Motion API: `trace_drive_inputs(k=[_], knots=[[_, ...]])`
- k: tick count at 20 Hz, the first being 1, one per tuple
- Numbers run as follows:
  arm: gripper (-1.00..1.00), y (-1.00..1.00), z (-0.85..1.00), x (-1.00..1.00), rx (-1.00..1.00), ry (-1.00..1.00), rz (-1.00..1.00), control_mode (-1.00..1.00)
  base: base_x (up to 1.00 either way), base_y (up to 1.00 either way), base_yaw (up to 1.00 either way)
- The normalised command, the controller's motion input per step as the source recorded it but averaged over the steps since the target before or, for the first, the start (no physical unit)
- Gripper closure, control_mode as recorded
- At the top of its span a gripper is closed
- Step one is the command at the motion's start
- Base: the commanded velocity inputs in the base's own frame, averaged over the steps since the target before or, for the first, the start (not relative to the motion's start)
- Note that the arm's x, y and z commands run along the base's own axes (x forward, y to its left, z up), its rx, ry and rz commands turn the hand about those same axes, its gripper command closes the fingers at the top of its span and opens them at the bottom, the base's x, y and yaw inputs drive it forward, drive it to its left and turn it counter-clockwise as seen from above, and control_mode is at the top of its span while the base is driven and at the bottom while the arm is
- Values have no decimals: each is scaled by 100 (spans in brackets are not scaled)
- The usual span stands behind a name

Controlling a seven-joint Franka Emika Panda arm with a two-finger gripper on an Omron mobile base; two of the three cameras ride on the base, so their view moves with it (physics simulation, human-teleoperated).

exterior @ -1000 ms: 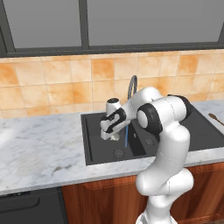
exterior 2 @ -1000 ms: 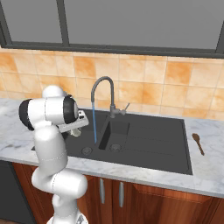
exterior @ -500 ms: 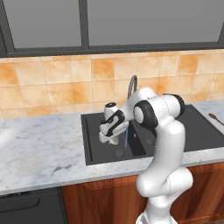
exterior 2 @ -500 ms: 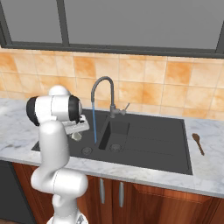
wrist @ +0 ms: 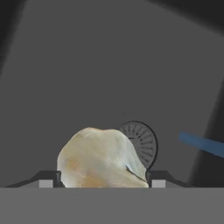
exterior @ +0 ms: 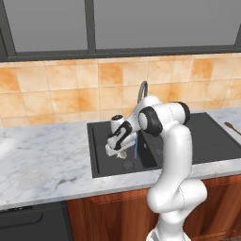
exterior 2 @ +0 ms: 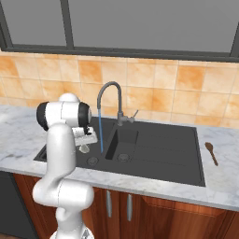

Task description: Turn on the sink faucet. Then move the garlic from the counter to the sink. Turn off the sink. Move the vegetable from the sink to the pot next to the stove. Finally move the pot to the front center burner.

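The cream-white garlic (wrist: 99, 158) sits between my two finger tips, low over the wide left bowl of the black sink (exterior: 99, 165). A round drain (wrist: 141, 138) lies just below it. From the base, my gripper (exterior: 117, 152) hangs inside that bowl, left of the blue water stream (exterior: 136, 149), and is shut on the garlic (exterior 2: 84, 149). The dark gooseneck sink faucet (exterior 2: 110, 89) arches above, and water (exterior 2: 100, 135) runs from it. Its small lever handle (exterior 2: 133, 115) sticks out to the right. White marble counter (exterior: 42, 160) surrounds the sink.
A wooden spoon (exterior 2: 211, 152) lies on the counter right of the sink. The narrower right bowl (exterior 2: 158, 144) holds nothing. An orange tile backsplash and a window stand behind the faucet. Wooden cabinets run below the counter edge.
My gripper has sunk lower into the left bowl with the garlic in it. The water keeps running.
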Motion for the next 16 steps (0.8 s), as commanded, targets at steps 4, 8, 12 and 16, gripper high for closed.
trace_drive_inputs(k=[4, 8, 12, 16], knots=[[100, 0, -36, 17, -3, 0, -11, -100, 0, 0, 0], [100, 0, -33, 17, -2, 0, -11, -100, 0, 0, 0], [100, 0, -28, 13, 0, 2, -9, -100, 0, 0, 0], [100, 0, -21, 6, 0, 1, -6, -100, 0, 0, 0]])
